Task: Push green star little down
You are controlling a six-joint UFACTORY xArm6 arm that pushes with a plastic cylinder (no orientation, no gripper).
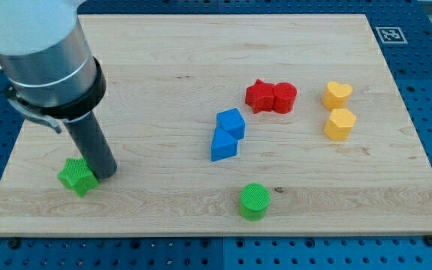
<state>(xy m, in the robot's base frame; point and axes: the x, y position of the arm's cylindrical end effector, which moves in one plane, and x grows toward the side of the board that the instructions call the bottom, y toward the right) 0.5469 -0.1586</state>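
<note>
The green star (76, 177) lies near the board's lower left corner. My tip (105, 173) rests on the board right beside the star's right side, touching or nearly touching it. The dark rod rises from there up and to the left into the grey arm body. The star's upper right part is partly hidden by the rod.
A green cylinder (254, 201) sits at the bottom centre. Two blue blocks (227, 135) touch near the middle. A red star (259, 96) and red cylinder (284, 97) touch above them. A yellow heart (337, 94) and yellow hexagon (340, 124) sit at the right. The wooden board (163, 60) has edges all around.
</note>
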